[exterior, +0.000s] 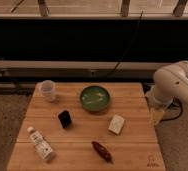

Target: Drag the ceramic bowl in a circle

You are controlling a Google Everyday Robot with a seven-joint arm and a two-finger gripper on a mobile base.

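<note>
The ceramic bowl [95, 97] is round, shallow and green with a darker rim. It stands upright on the wooden table [137, 142], at the back just right of the middle. My white arm [177, 84] is at the right, beyond the table's right edge. My gripper [157, 115] hangs below it at the table's right edge, well to the right of the bowl and not touching it.
A translucent white cup [48, 90] stands at the back left. A small black object [64, 118] lies left of centre and a white block [117, 124] right of centre. A white bottle [40, 143] lies at the front left and a red object [102, 151] near the front edge.
</note>
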